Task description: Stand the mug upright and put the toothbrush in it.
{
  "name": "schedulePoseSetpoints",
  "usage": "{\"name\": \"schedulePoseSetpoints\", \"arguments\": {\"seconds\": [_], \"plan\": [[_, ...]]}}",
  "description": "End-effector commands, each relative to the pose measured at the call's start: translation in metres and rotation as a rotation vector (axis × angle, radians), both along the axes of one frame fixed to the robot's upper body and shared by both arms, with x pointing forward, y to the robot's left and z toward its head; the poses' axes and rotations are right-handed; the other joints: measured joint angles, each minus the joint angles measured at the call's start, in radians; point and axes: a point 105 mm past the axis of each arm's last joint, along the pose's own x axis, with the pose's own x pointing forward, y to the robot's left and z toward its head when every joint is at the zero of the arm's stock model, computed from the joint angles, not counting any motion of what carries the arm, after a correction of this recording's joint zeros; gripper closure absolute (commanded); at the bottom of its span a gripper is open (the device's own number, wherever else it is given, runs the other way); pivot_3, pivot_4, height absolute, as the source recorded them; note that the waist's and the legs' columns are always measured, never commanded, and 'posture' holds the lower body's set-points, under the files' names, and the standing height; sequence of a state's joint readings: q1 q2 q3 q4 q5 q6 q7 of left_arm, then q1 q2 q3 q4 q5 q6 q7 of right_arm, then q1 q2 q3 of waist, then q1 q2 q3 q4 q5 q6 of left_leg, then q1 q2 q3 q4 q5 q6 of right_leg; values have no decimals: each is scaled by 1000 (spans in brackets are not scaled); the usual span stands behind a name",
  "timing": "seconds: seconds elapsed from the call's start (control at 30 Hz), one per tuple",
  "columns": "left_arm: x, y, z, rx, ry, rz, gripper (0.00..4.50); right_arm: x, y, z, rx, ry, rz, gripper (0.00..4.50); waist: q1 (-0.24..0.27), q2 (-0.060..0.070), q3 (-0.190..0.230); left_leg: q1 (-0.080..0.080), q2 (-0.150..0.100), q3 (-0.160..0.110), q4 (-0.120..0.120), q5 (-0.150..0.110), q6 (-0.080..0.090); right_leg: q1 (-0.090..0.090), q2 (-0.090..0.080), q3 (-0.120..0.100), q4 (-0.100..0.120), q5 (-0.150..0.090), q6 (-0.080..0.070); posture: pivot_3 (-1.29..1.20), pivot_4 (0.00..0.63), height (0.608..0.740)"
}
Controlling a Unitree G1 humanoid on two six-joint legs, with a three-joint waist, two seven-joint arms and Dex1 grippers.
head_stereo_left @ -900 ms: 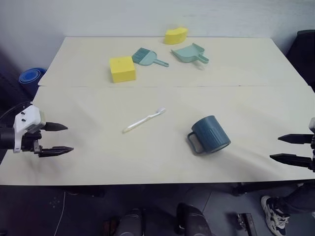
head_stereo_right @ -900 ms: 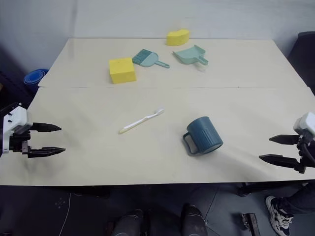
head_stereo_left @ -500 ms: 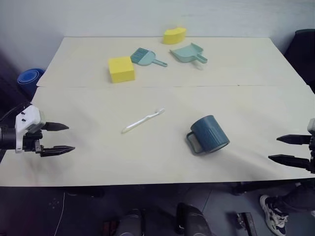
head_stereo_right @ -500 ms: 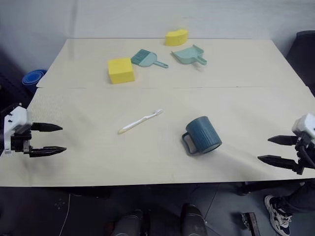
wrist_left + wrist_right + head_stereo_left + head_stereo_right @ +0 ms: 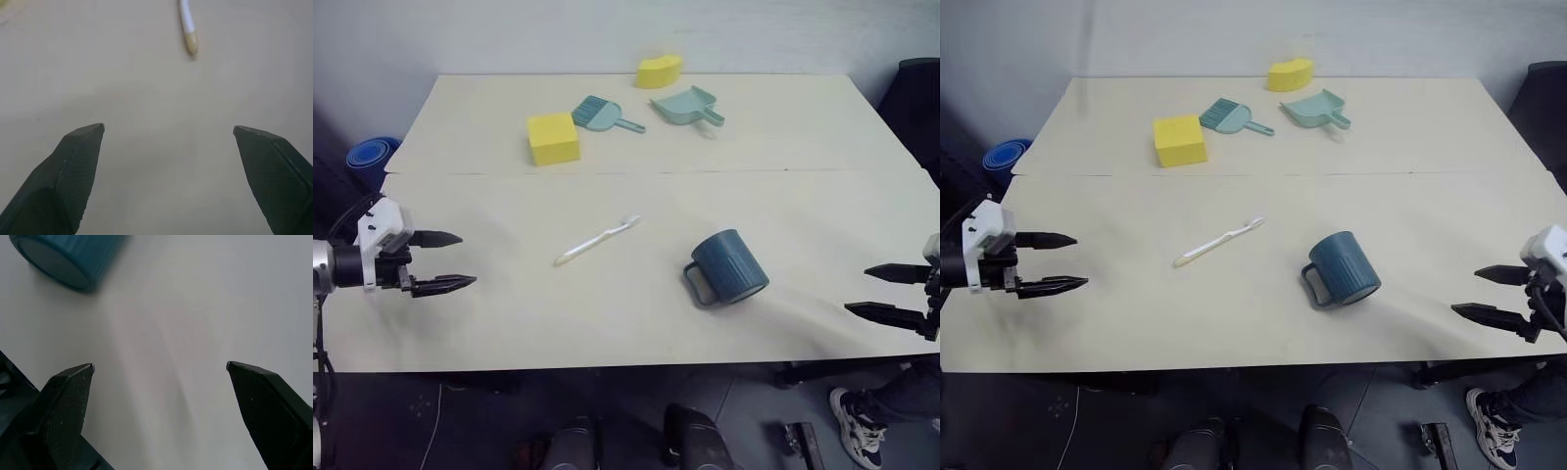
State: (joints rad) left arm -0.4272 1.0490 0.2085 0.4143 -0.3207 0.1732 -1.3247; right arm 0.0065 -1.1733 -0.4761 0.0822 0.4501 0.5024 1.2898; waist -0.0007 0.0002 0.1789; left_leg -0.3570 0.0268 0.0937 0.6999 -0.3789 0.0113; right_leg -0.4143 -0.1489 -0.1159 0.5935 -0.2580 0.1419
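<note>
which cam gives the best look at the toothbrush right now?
Either head view: the whole toothbrush lies flat on the table, bristle head at the far end, left of the tipped mug. The left wrist view catches just its handle tip beyond the open left gripper.

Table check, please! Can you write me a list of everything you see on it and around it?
Surface: pale table, two boards meeting at a seam.
Job's things: mug lying on its side; toothbrush flat, apart from the mug.
Clutter: yellow block, yellow wedge, teal hand brush, teal dustpan.
Grippers: left gripper and right gripper both open, empty, at the table's sides.
Cables: black cable behind the left gripper.
Surroundings: blue rolled-up mat left of the table; a shoe.
</note>
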Motion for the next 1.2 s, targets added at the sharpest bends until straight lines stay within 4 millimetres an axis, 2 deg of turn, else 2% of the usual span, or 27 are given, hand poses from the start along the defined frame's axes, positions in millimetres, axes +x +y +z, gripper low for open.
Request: {"name": "schedulePoseSetpoints", "arguments": {"seconds": [0.03, 0.07, 0.13, 0.17, 0.27, 0.37, 0.4, 0.57, 0.67, 0.77, 0.9, 1.07, 1.2], "plan": [[1, -19, 17, -56, -12, -72, 9, 3, 1, 17, -7, -96, -44, 0, -1, 0, 0, 0, 0, 0, 0, 0, 0, 0, 0, 0, 0, 0, 0, 0, 150, 740], [-1, -27, 21, -79, -5, -108, 9, 2, 4, 19, -6, -106, -43, 0, 0, 0, 0, 0, 0, 0, 0, 0, 0, 0, 0, 0, 0, 0, 0, 0, 150, 740], [-7, -48, 34, -132, 11, -192, 0, 3, 17, 31, 41, -150, -59, 367, 0, 0, 0, 0, 0, 0, 0, 0, 0, 0, 0, 0, 1, 0, 0, 0, 150, 740], [-12, -62, 40, -151, 23, -251, 0, 1, 30, 40, 85, -169, -47, 603, 0, 0, 0, 0, 0, 0, 0, 0, 0, 0, 0, 0, 1, 0, 0, 0, 150, 740], [-29, -92, 53, -168, 57, -392, 0, -11, 78, 55, 159, -177, 45, 1595, 1, 0, 0, 0, 1, -1, 1, 0, 0, 0, 0, 0, 2, 0, 0, 0, 150, 740], [-40, -114, 60, -140, 78, -497, 0, -24, 122, 55, 161, -149, 133, 2630, 2, 0, 0, 1, 2, -2, 1, 0, -1, 0, 1, 0, 2, 0, 0, 0, 150, 740], [-44, -120, 61, -131, 87, -530, 0, -26, 131, 52, 167, -134, 135, 2979, 3, 0, 0, 1, 2, -2, 1, -1, -1, 1, 1, 0, 2, 0, 0, 0, 150, 740], [-60, -147, 62, -79, 133, -727, 0, -19, 181, 19, 175, -105, 76, 2979, 1, -3, -1, 1, 2, -2, 1, -1, -2, 0, 2, 1, 1, 0, -1, 0, 150, 740], [-57, -157, 62, -57, 142, -787, 0, -3, 199, 0, 217, -89, -59, 2979, 2, -3, -1, 0, 1, -1, 2, -1, -3, 0, 2, 1, 1, 0, -2, 0, 150, 740], [-53, -162, 60, -37, 139, -810, 0, 2, 210, -13, 201, -64, -124, 2979, 2, -3, -1, 0, 1, -1, 2, -1, -2, 0, 2, 2, 2, 0, -2, 0, 150, 740], [-49, -170, 59, -23, 135, -848, 0, 11, 217, -24, 184, -57, -217, 2979, 0, -3, -1, 0, 1, -1, 1, -1, -2, -1, 3, 1, 2, 0, -2, 0, 150, 740], [-48, -177, 60, -23, 124, -868, 0, 19, 209, -35, 77, -60, -273, 2979, 0, -3, -1, -1, 1, -1, 1, -1, -2, -1, 3, 1, 1, 0, -2, 0, 150, 740], [-47, -180, 62, -25, 104, -865, 0, 29, 204, -37, 34, -86, -309, 2979, -1, -3, -1, -1, 1, -1, 1, -1, -2, -1, 3, 2, 1, 0, -2, 0, 150, 740]]}}
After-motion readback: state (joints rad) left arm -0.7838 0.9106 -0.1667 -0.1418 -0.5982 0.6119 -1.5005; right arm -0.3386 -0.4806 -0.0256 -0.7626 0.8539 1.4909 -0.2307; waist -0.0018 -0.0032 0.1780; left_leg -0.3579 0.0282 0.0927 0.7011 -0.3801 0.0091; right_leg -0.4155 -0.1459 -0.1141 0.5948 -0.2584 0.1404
